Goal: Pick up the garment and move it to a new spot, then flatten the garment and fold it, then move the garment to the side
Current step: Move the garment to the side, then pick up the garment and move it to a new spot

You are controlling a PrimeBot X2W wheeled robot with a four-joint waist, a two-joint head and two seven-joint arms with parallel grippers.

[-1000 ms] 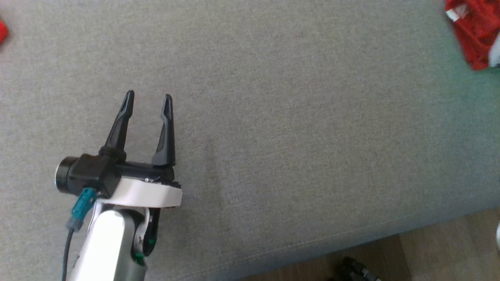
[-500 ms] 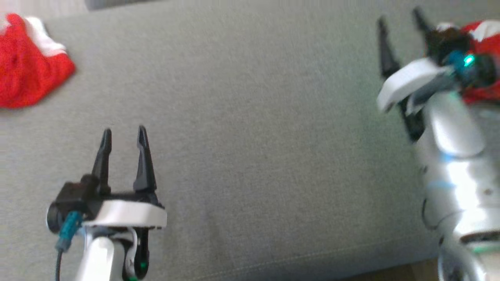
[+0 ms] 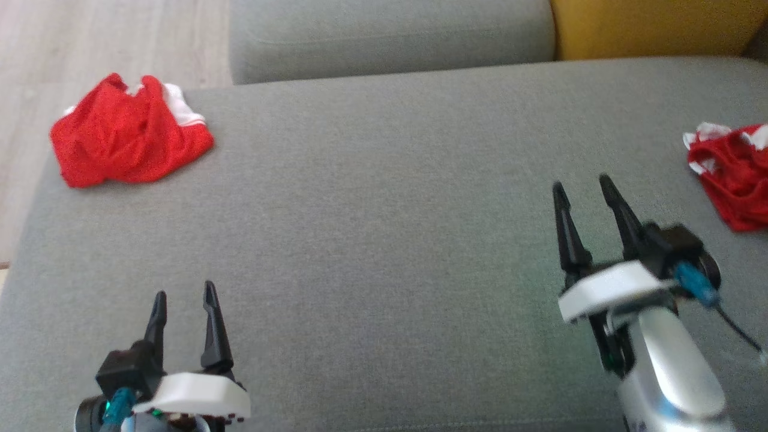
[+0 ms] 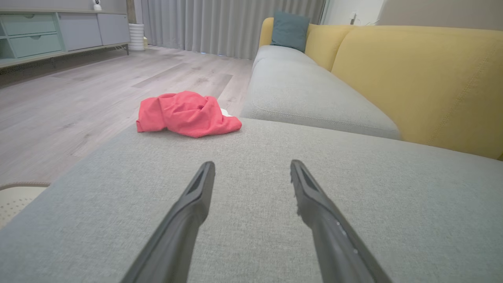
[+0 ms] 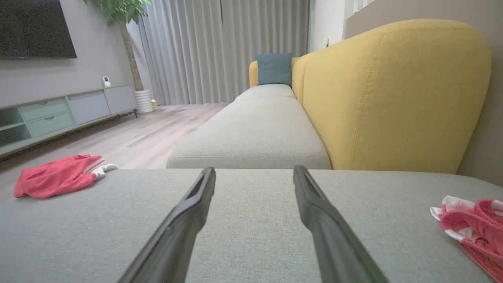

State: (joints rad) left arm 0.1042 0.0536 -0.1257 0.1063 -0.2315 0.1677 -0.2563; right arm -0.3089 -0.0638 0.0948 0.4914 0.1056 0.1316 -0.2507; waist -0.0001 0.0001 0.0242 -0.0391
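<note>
**Both grippers wide open, two red heaps waiting at the edges**

Here's the stage: a broad grey sofa seat [image 3: 384, 240] stretches across the head view, bare through the middle. That open stretch looks like the working ground for flattening and folding. Behind it lies another grey seat section, with a yellow backrest [image 5: 393, 98] at the far right, and pale wooden floor [image 3: 90, 48] shows past the seat's left corner.

Now the cloth. A red garment [image 3: 129, 147] with white trim lies crumpled at the far left corner of the seat, right by the edge above the floor. The left wrist view has it ahead and a little left, beyond the fingers. A second red garment [image 3: 732, 174], also white-trimmed, is bunched at the seat's right edge, partly cut off by the frame. Which one the task means I cannot tell, though the right-hand one lies nearer a gripper.

And the tools. The left gripper [image 3: 183, 288] sits low at the near left with its fingers spread and nothing between them. It points up the seat toward the left heap but is well short of it. The right gripper [image 3: 581, 182] is further up on the right, jaws equally wide and empty, with the second garment off to its outer side. Both are poised over bare upholstery, which I'd call a ready pose, spread for a first pinch of cloth. The pickup has not begun, and nothing touches either heap.
</note>
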